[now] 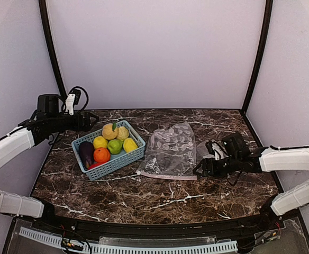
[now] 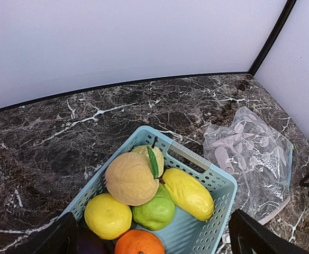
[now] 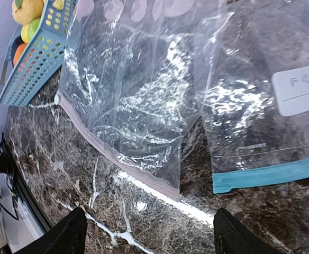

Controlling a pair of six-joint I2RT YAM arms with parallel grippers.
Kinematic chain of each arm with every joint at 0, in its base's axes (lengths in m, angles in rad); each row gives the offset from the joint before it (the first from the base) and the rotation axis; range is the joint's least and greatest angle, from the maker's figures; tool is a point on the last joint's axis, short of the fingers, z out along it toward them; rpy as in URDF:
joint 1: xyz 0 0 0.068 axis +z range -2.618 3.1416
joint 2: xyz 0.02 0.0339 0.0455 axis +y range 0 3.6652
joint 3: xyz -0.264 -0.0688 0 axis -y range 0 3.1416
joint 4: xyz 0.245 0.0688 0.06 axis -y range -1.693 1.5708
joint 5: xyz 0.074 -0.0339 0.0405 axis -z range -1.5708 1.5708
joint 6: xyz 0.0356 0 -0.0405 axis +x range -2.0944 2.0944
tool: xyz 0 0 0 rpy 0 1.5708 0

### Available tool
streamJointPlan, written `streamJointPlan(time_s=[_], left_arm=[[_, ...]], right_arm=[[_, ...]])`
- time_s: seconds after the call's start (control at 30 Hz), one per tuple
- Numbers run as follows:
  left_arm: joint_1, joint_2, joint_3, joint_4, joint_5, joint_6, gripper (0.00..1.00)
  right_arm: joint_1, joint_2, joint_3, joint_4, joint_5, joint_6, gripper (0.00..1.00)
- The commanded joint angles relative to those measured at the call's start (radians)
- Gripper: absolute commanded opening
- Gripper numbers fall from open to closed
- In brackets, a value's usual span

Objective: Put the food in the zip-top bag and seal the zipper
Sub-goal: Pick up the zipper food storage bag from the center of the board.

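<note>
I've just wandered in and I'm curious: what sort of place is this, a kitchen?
Probably a robot test booth, not a kitchen: plain walls box in a marbled table, a left arm and a right arm reach over it, and the food in the basket looks like glossy toys.

From here I see a dark brown marble-patterned surface (image 1: 144, 196) veined in white. A light-blue perforated plastic basket (image 1: 117, 161) sits on its left half. Just right of it a clear zip-top bag (image 1: 170, 151) lies flat, its pink zipper strip along the near edge. A second clear bag (image 3: 260, 106), teal-stripped and white-labelled, lies against its right side.
</note>
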Motion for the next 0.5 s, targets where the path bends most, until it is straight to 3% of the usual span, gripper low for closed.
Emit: streamJointPlan(time_s=[0.0,0.47], left_arm=[[-0.006,-0.071,-0.026,0.042,-0.033,-0.001,1.0],[-0.005,-0.093,-0.033,0.04,-0.022,0.023,1.0]], right_arm=[[0.052,0.117,0.041,0.093,0.02,0.002,0.77],[0.067,0.32,0.136,0.176,0.053,-0.037,0.62]])
